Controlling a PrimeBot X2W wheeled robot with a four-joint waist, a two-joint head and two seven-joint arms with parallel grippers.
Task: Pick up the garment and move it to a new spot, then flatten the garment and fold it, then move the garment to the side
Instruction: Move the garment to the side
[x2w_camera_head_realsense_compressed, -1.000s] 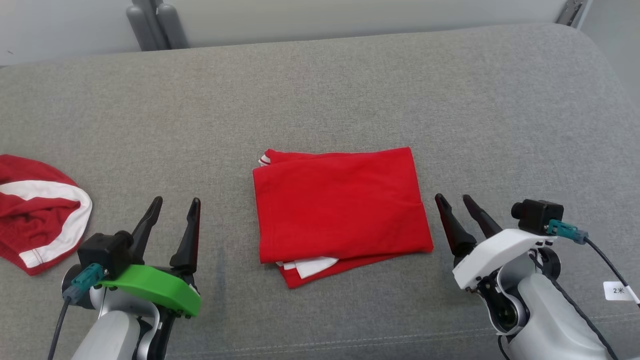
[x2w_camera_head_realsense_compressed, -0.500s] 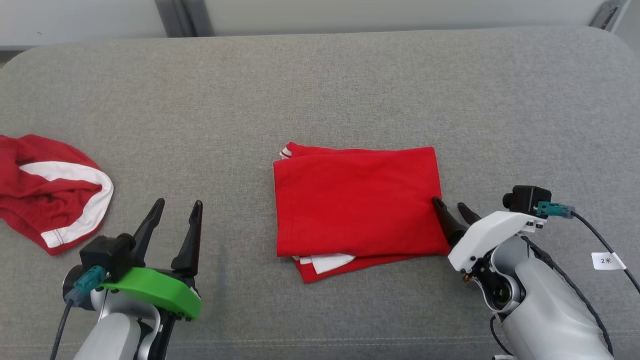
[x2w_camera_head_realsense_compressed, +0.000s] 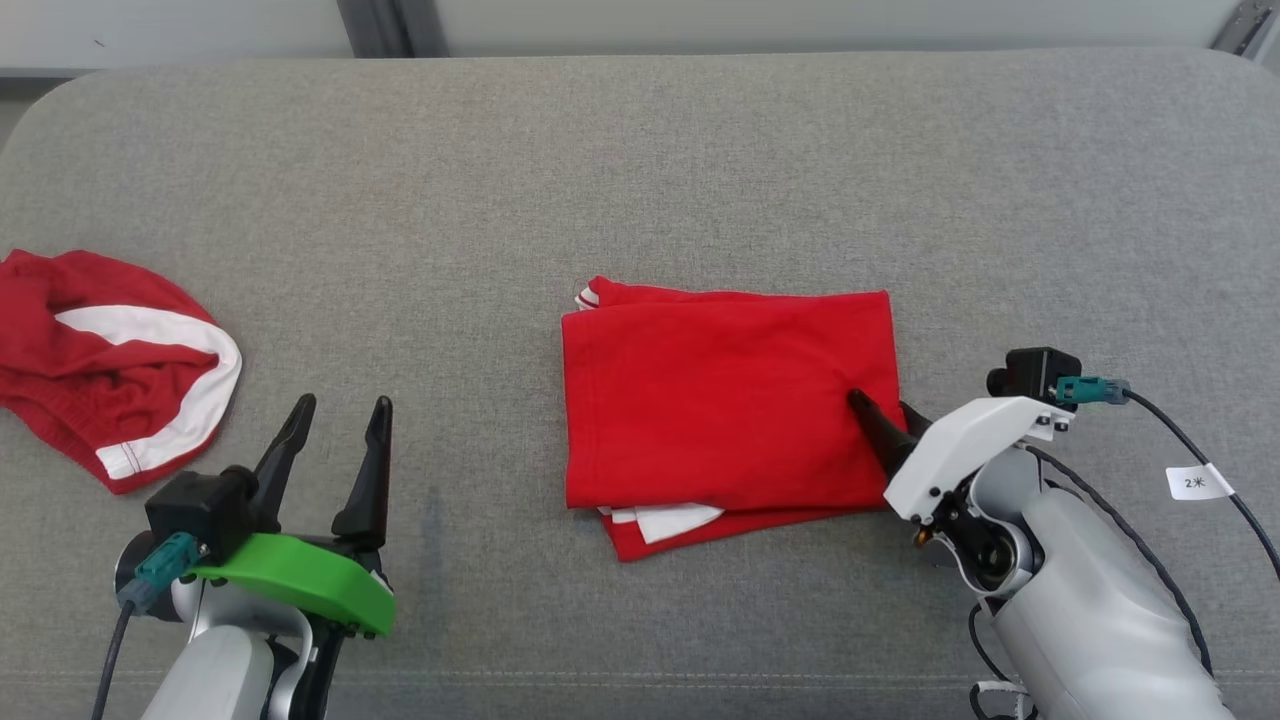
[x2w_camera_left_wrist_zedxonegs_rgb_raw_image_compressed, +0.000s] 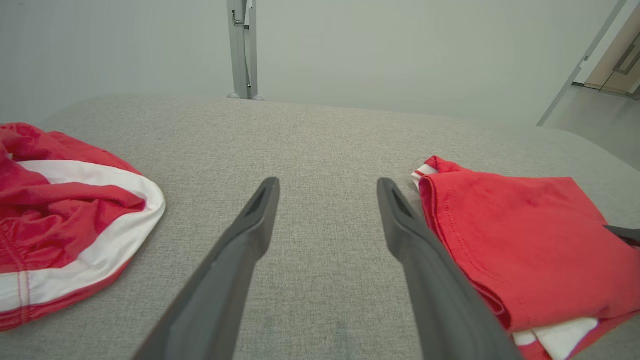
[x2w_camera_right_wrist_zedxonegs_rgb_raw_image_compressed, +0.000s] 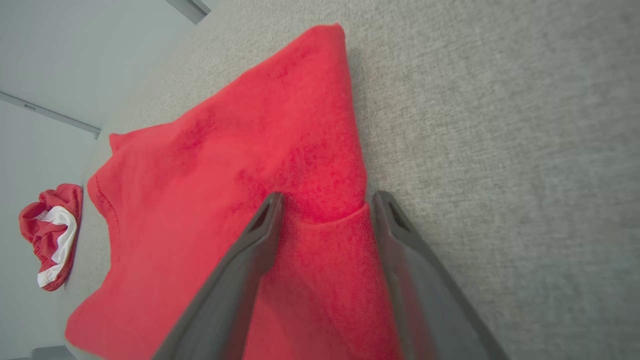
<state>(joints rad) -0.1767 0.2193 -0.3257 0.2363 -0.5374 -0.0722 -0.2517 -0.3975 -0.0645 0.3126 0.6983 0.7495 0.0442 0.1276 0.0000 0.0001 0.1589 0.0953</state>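
The folded red garment (x2w_camera_head_realsense_compressed: 720, 400) lies mid-frame on the grey cushion (x2w_camera_head_realsense_compressed: 640, 150). The right claw (x2w_camera_head_realsense_compressed: 880, 402) straddles its right edge, jaws wide and not yet clamped. If it pinches only the top layer, lifting could spill the fold. The left claw (x2w_camera_head_realsense_compressed: 342, 402) stands wide at lower left.

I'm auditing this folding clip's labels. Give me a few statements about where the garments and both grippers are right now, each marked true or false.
1. A crumpled red-and-white garment lies to the left of the folded red garment on the grey cushion. True.
2. The left gripper holds the crumpled red-and-white garment. False: its jaws are open and empty, apart from that garment.
3. The right gripper has its jaws either side of the folded red garment's right edge. True.
4. The two garments overlap. False: bare cushion separates them.
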